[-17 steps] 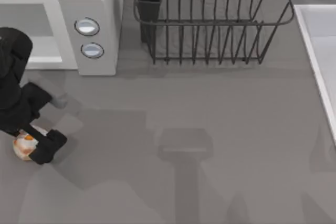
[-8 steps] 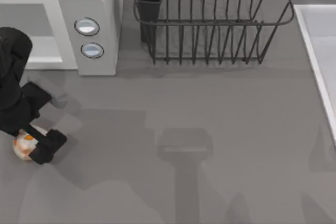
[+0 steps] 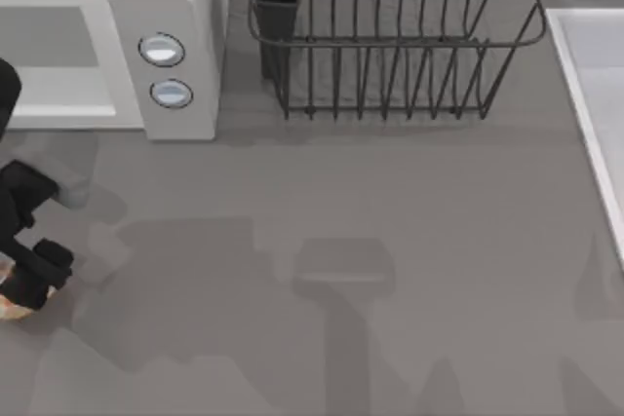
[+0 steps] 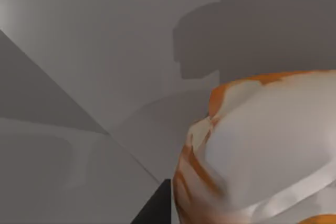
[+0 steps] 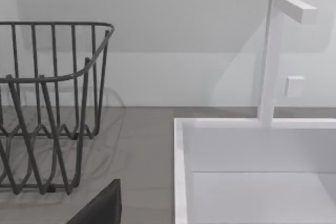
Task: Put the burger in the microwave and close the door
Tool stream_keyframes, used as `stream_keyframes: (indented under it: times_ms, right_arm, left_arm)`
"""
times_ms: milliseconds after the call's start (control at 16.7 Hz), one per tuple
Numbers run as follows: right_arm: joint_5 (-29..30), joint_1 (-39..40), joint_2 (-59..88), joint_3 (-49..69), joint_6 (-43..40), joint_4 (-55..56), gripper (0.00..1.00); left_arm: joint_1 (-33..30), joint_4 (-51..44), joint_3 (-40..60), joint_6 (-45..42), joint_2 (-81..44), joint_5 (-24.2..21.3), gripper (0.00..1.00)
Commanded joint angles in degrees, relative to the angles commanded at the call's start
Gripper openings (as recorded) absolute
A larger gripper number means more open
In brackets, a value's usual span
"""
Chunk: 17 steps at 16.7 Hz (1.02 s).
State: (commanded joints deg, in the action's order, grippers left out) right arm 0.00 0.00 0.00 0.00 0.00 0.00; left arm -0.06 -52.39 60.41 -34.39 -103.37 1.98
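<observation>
Since a second ago, the left pincer (image 3: 21, 289) has slid to the frame's lower-left edge with the burger (image 3: 12, 310), clenched around it; arm and frame edge hide most of the bun. Upper left stands the microwave (image 3: 180, 7), partly cropped.

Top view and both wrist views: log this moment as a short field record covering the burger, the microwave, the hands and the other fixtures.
burger: at the table's far left edge, under the left hand, mostly covered from above
left hand: around the burger, low over the table in front of the microwave
microwave: back left, cavity open, nothing seen inside
knobs: two, on the microwave's panel
dish rack: black wire, back centre
sink: white, right side, with faucet
</observation>
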Motion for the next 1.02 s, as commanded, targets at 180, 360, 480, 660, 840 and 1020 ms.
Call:
stream_keyframes:
  times_ms: [180, 360, 480, 660, 840, 1020]
  right_arm:
    - [0.00, 0.00, 0.00, 0.00, 0.00, 0.00, 1.00]
    - [0.00, 0.00, 0.00, 0.00, 0.00, 0.00, 1.00]
    - [0.00, 0.00, 0.00, 0.00, 0.00, 0.00, 1.00]
    - [0.00, 0.00, 0.00, 0.00, 0.00, 0.00, 1.00]
    - [0.00, 0.00, 0.00, 0.00, 0.00, 0.00, 1.00]
    - [0.00, 0.00, 0.00, 0.00, 0.00, 0.00, 1.00]
  left_arm:
    - [1.50, -8.09, 4.50, 0.14, 2.09, 0.47, 0.00]
    - [-0.61, -12.30, 10.25, 0.41, 3.57, 0.87, 0.00]
    - [-2.78, -12.87, 12.69, 0.72, 4.35, -0.31, 0.00]
    - [-4.30, -12.87, 13.87, 0.89, 4.36, -1.99, 0.00]
    - [-4.06, -12.80, 13.71, 0.77, 4.22, -1.91, 0.00]
    - [-3.84, -11.04, 13.54, 1.23, 3.82, -2.10, 0.00]
